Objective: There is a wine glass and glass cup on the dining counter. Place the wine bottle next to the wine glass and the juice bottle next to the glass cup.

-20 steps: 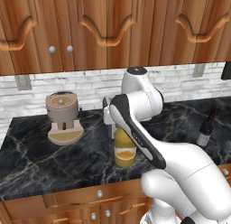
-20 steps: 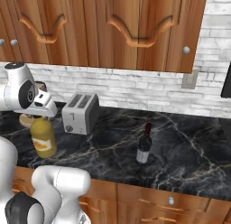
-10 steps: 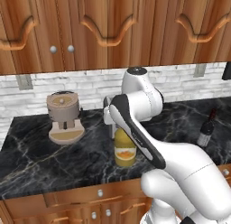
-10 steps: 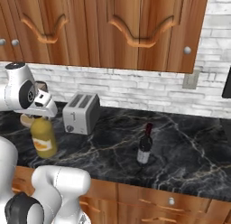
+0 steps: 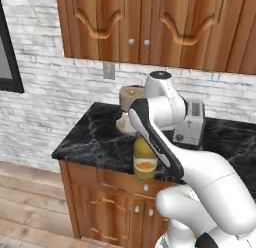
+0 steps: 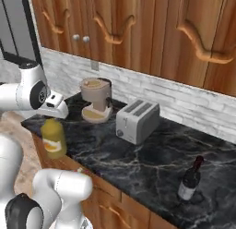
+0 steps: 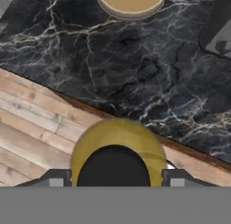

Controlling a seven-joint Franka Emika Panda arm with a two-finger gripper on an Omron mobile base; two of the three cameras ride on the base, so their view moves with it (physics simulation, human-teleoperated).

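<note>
Right base view: I have the juice bottle gripped by its cap in the claw, hanging at the counter's left front edge, partly over the floor. Moving right I see a coffee machine, a toaster, then the wine bottle standing far right.
</note>
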